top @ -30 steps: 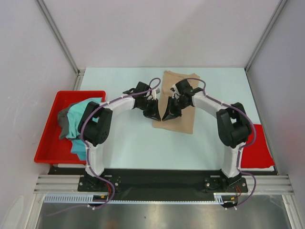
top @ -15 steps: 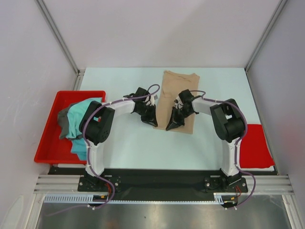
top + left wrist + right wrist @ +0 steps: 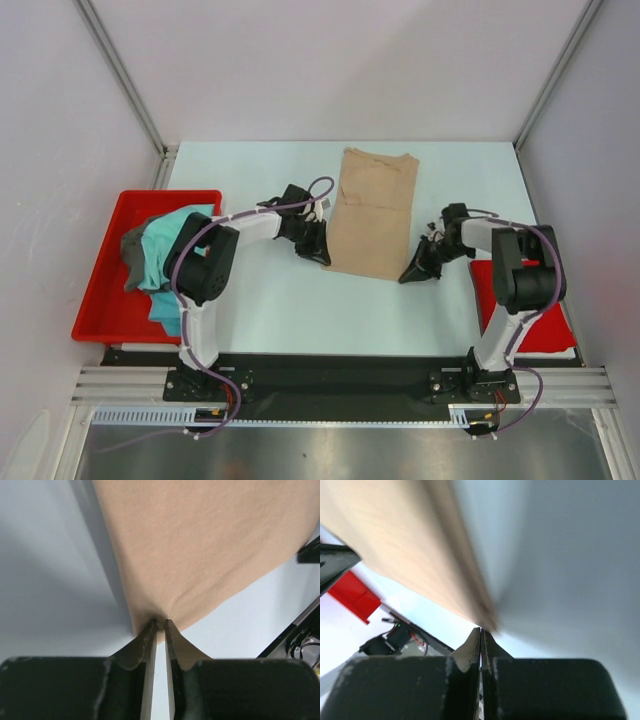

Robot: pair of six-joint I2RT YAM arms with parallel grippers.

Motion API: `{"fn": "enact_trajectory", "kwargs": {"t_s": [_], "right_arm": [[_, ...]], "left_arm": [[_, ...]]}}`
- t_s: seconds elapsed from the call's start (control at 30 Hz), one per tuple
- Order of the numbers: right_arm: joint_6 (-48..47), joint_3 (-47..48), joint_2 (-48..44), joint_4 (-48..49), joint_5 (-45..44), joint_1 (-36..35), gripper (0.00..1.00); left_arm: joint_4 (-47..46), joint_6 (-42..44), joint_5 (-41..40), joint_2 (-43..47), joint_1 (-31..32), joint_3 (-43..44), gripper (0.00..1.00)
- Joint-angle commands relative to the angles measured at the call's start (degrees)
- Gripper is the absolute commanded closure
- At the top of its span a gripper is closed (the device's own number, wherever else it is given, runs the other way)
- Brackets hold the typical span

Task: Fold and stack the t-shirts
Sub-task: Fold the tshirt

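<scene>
We see a pale blue-white tabletop (image 3: 250, 300) that carries everything else; at its middle lies the large tan-beige cloth t-shirt (image 3: 372, 215), folded into a long panel that runs from the far side towards the arms, flat on the surface.

At the left edge sits a red plastic tray (image 3: 100, 300); in it the teal cloth t-shirt (image 3: 165, 255) lies crumpled, with the dark grey cloth t-shirt (image 3: 132, 245) bunched at its left, touching it. At the right edge lies a flat red mat (image 3: 550, 325), partly hidden by the right arm.

The left gripper (image 3: 318, 250) sits at the near-left corner of the tan-beige t-shirt; in the left wrist view its fingers are clenched on that corner, the cloth puckering where it enters the narrow slit between them, and the rest of the shirt spreads away from the tips over the table.

The right gripper (image 3: 412, 273) rests low, just beside the near-right corner of the same shirt, between the shirt and the red mat; in the right wrist view its jaws are pressed together with nothing visible between them; the blurred cloth edge ends just beyond the tips, and we cannot tell whether it touches them.
</scene>
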State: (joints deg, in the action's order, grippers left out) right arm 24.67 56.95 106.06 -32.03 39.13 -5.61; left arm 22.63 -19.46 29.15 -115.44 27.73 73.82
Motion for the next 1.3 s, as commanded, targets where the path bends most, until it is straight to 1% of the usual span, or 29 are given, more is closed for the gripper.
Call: {"fn": "enact_trajectory", "kwargs": {"t_s": [0.0, 0.03, 0.1, 0.13, 0.17, 0.2, 0.23, 0.27, 0.33, 0.43, 0.47, 0.6, 0.77, 0.83, 0.97, 1.1, 1.27], "right_arm": [[-4.19, -2.72, -7.35, -5.58, -4.84, 3.23, 0.98], [-4.45, -3.15, -8.93, -6.37, -5.55, 4.10, 0.98], [-4.02, -4.74, -13.41, -7.96, -7.57, 4.81, 0.90], [-3.84, -5.18, -14.82, -8.31, -7.93, 5.16, 0.85], [-3.49, -5.53, -15.96, -8.40, -8.02, 5.17, 0.72], [-2.44, -6.66, -18.24, -7.53, -7.50, 5.17, 0.65], [-1.65, -7.37, -19.04, -6.48, -7.06, 5.17, 0.58], [-0.68, -8.16, -19.66, -5.16, -6.36, 5.17, 0.46], [1.42, -10.18, -19.75, -1.47, -4.60, 5.17, 0.41], [3.45, -13.08, -19.23, 3.63, -3.71, 5.17, 0.39], [3.89, -13.61, -18.79, 6.08, -3.71, 5.17, 0.39], [6.71, -15.02, -17.64, 10.75, -2.57, 5.17, 0.41], [8.91, -14.59, -14.84, 14.36, -2.13, 4.12, 0.48], [9.78, -14.41, -14.13, 14.63, -3.36, 3.67, 0.50], [11.45, -15.02, -13.25, 16.12, -4.06, 3.67, 0.52], [13.03, -16.07, -13.07, 18.49, -4.07, 3.67, 0.53], [14.36, -16.69, -11.93, 20.69, -4.33, 3.50, 0.55]], "left_arm": [[2.15, 1.97, -4.80, 3.89, -0.04, -2.37, 0.81], [2.50, 1.97, -5.24, 4.95, 0.05, -2.54, 0.74], [4.25, 1.97, -6.73, 8.46, -0.04, -2.72, 0.65], [4.87, 2.06, -7.00, 9.87, -0.04, -2.72, 0.55], [5.40, 2.15, -7.52, 11.10, 0.05, -3.07, 0.50], [6.45, 2.24, -7.70, 12.85, 0.05, -3.24, 0.42], [6.98, 2.24, -7.53, 13.30, -0.04, -3.33, 0.39], [8.12, 2.24, -7.18, 13.48, -0.21, -3.25, 0.37], [9.18, 1.54, -5.95, 12.53, -0.48, -2.98, 0.32], [7.96, -0.31, -4.28, 10.86, -1.53, -4.29, 0.30], [6.13, -1.44, -3.49, 10.50, -1.80, -4.91, 0.29], [2.42, -4.35, -2.34, 8.22, -2.94, -7.02, 0.30], [-0.31, -8.21, -1.29, 4.53, -4.08, -7.21, 0.35], [-0.05, -9.10, -1.02, 3.38, -4.08, -6.33, 0.40], [0.22, -11.73, -1.37, 1.71, -4.08, -5.88, 0.43], [1.18, -13.23, -2.60, 0.92, -3.91, -6.32, 0.44], [4.78, -12.62, -7.26, -0.49, -2.94, -4.48, 0.45]]}}
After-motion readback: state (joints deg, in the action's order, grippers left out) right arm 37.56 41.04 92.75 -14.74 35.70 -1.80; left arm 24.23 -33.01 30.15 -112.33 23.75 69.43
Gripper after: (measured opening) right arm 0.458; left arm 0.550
